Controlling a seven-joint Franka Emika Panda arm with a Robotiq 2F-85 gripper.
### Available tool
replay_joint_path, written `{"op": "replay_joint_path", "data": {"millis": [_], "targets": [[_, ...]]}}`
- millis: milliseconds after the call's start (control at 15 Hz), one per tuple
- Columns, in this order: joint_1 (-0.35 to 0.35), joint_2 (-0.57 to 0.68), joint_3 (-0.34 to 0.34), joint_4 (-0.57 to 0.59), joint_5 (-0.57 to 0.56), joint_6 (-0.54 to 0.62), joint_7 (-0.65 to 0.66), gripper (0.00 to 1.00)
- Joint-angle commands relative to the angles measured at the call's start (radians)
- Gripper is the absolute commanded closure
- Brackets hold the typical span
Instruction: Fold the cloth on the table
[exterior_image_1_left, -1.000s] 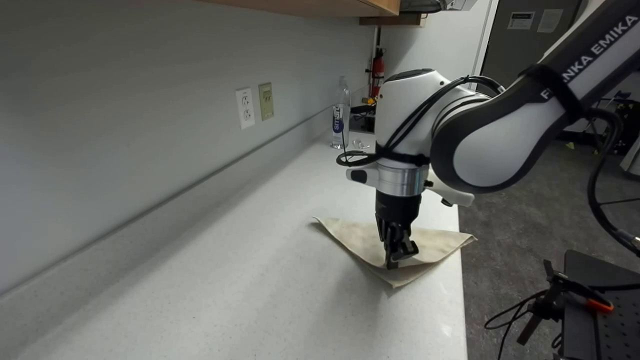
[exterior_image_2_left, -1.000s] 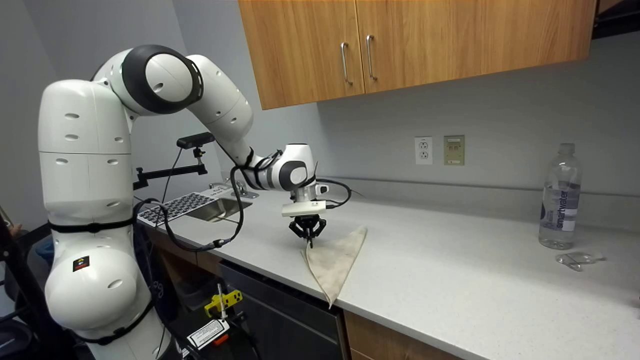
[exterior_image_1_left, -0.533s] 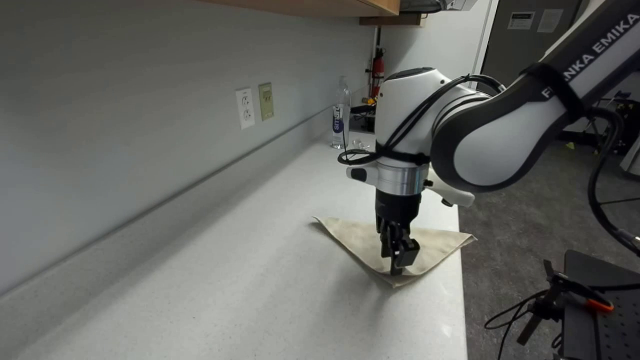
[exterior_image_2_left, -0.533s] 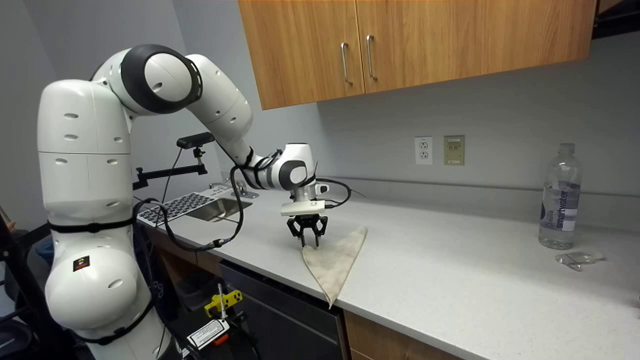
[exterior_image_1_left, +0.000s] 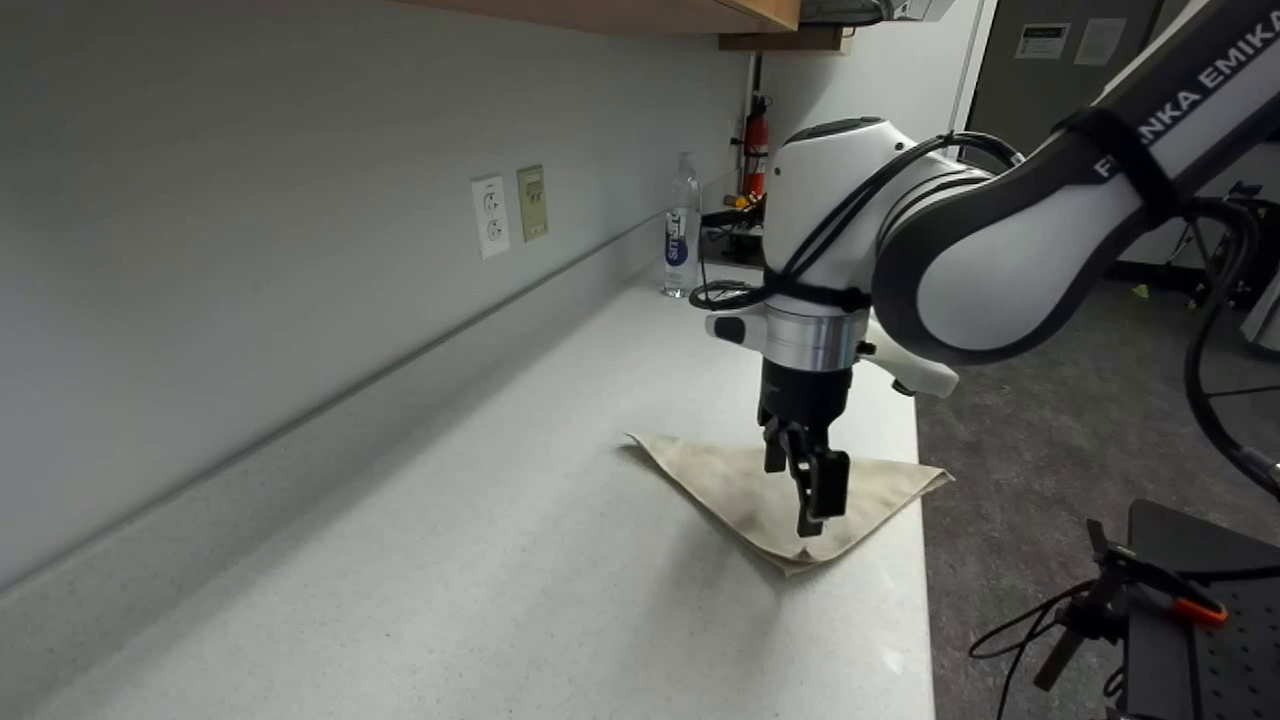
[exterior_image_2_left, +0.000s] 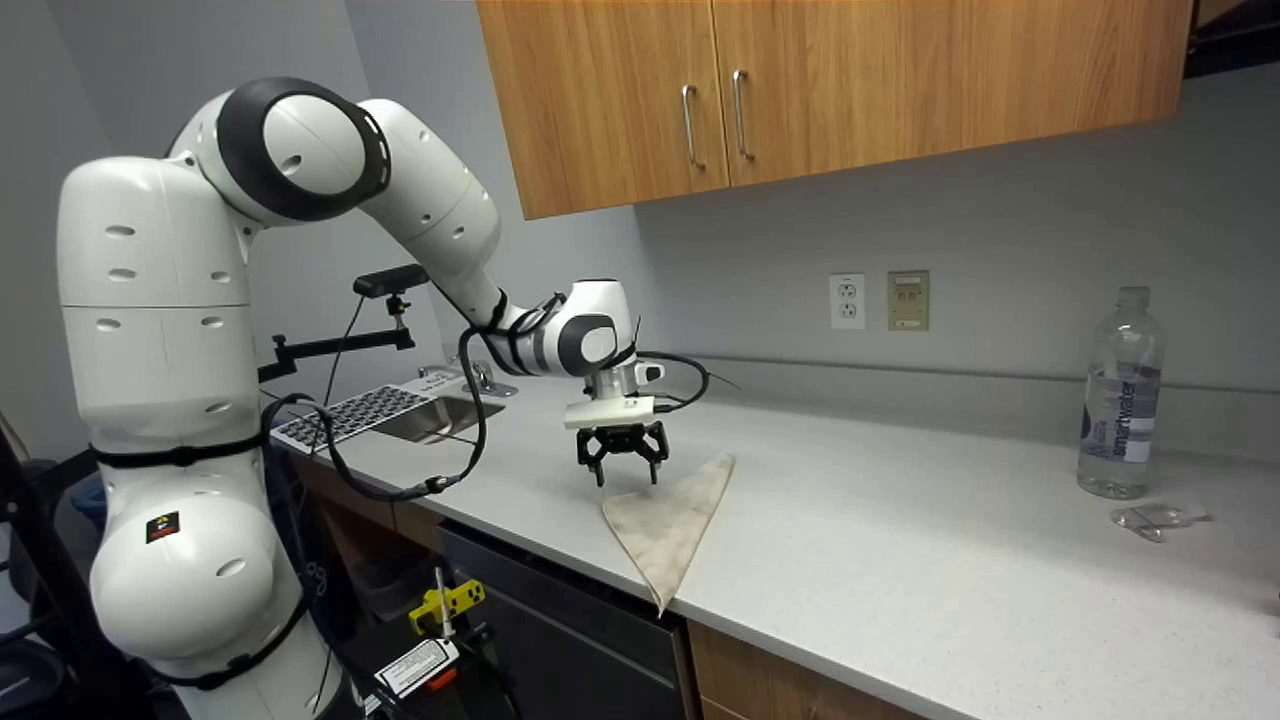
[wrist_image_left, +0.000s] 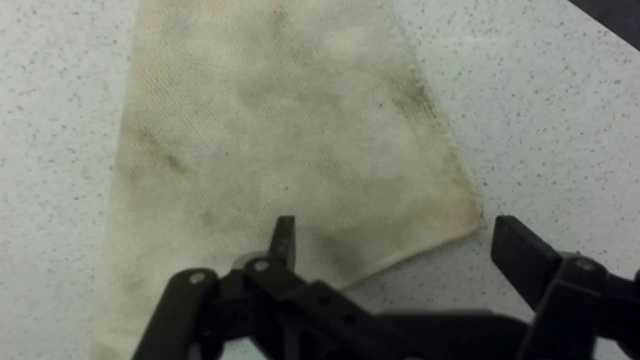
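Partly beneath the tool (exterior_image_2_left: 627, 478) — jaws spread wide — the cloth (exterior_image_2_left: 669, 530) lies on the table (exterior_image_2_left: 900, 560).

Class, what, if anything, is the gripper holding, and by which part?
Nothing is held: the gripper stands open above the cloth, its jaws apart.

I have a wide stretch of table (exterior_image_2_left: 900, 560) to pass along between the cloth (exterior_image_2_left: 668, 530) and the bottle (exterior_image_2_left: 1120, 400), which stands upright well apart from it. A small clear item (exterior_image_2_left: 1148, 519) lies near the bottle, so those 2 stand in the way there. At the back the wall (exterior_image_2_left: 1010, 250) shuts me off, and a cabinet (exterior_image_2_left: 850, 90) hangs high on it, with room beneath. My gripper (exterior_image_2_left: 627, 479) hovers just over the cloth, its 2 jaws spread with a gap between; a cable loop (exterior_image_2_left: 707, 378) juts out sideways above them.
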Motion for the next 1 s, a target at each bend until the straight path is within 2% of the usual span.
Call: {"op": "replay_joint_path", "data": {"millis": [0, 333, 933], "targets": [[-0.005, -0.07, -0.016, -0.057, -0.006, 0.042, -0.019, 0.0], [-0.006, -0.106, -0.064, -0.083, -0.073, 0.048, 0.021, 0.0], [-0.043, -0.232, -0.172, -0.25, -0.189, 0.043, 0.086, 0.0]]}}
